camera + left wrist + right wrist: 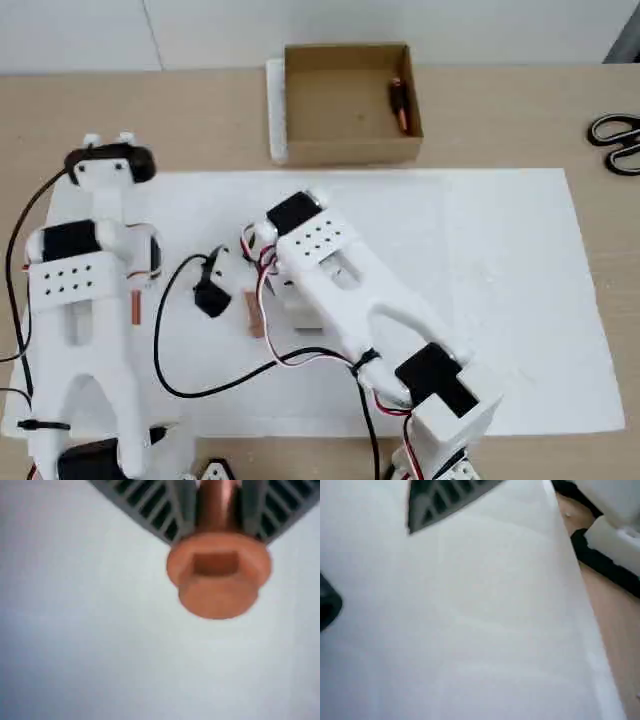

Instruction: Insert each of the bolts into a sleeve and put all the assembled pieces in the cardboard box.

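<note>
We judge the step in hand to be the mating of one more pair. One assembled piece [400,105] lies in the cardboard box [345,48] at the far side of the counter [100,100], against the box's right wall, while other parts are out over the white sheet [500,280]. The left gripper [217,510] has its jaws closed on the shank of an orange piece [217,575] with a broad flange and a square recess in its end. We cannot say for sure whether it is a bolt or a sleeve. Its flanged end points away from the jaws, with the sheet behind it. In the high view a second orange piece [255,318] sits close by the right gripper [258,300], near the middle of the sheet. We cannot tell whether that gripper holds it, or how its jaws stand. As we read it, the next move calls for bringing the two parts onto one axis, end to end, before pushing one into the other, since a tilt would likely jam them. Only then would the carry to the box follow.
</note>
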Controlling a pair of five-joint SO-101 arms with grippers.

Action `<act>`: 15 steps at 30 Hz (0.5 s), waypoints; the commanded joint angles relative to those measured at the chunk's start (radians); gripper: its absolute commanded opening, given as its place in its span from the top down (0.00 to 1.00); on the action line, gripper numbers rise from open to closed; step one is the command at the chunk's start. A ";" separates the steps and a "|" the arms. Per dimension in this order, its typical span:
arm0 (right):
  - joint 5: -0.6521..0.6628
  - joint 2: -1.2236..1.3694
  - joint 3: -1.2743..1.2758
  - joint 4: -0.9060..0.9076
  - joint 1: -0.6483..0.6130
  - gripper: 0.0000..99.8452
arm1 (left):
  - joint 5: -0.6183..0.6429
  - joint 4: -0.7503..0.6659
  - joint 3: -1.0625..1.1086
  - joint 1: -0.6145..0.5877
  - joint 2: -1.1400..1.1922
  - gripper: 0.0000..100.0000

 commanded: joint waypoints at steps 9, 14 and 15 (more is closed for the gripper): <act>0.006 -0.008 0.000 0.019 -0.005 0.78 | 0.003 0.032 -0.127 -0.276 -0.115 0.99; 0.006 -0.007 0.000 0.018 -0.005 0.78 | 0.002 0.063 -0.124 -0.330 -0.270 0.99; 0.006 -0.005 0.000 0.018 -0.007 0.78 | 0.002 0.071 -0.124 -0.333 -0.298 0.99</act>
